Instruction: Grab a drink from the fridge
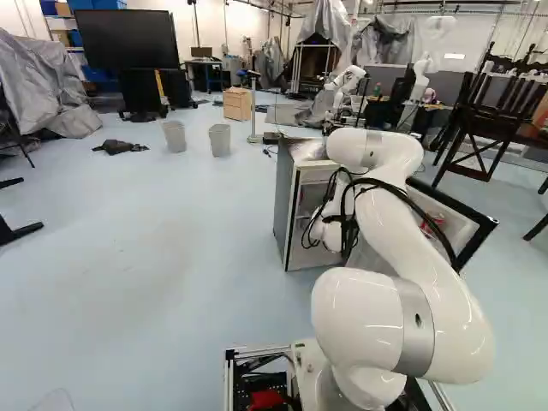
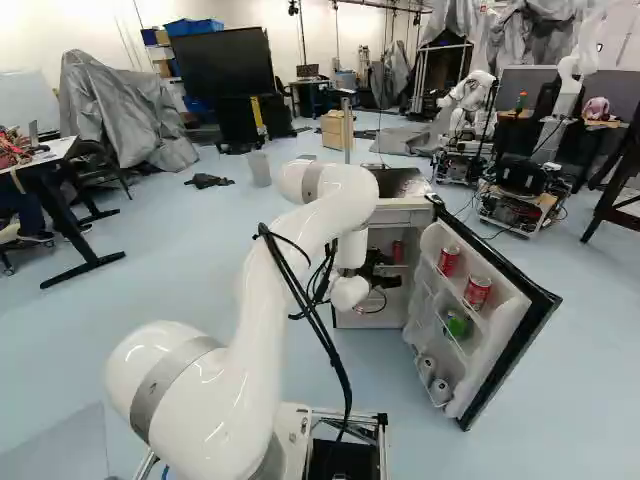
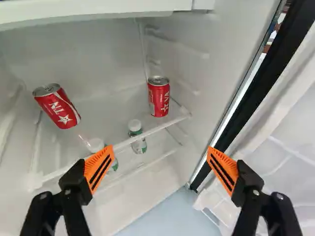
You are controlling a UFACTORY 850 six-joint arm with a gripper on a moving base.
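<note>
In the right base view my gripper [image 2: 382, 270] reaches into the open fridge [image 2: 386, 318]. The wrist view shows the gripper [image 3: 160, 169] with its orange-padded fingers wide apart and nothing between them. Ahead of it, on the glass shelf [image 3: 123, 129], stand two red cans: one can [image 3: 158, 96] near the side wall by the door, the other can [image 3: 57, 106] further along the shelf. Below the shelf are two bottles with white caps, one bottle [image 3: 137, 136] and another bottle [image 3: 97, 146] partly hidden by a finger.
The fridge door [image 2: 500, 330] stands wide open, with two red cans [image 2: 478, 291], a green item [image 2: 457, 324] and white-topped containers in its racks. Beyond the fridge is another robot [image 2: 468, 105]. Two bins [image 1: 219, 139] and a wooden cabinet [image 1: 237, 104] stand further off.
</note>
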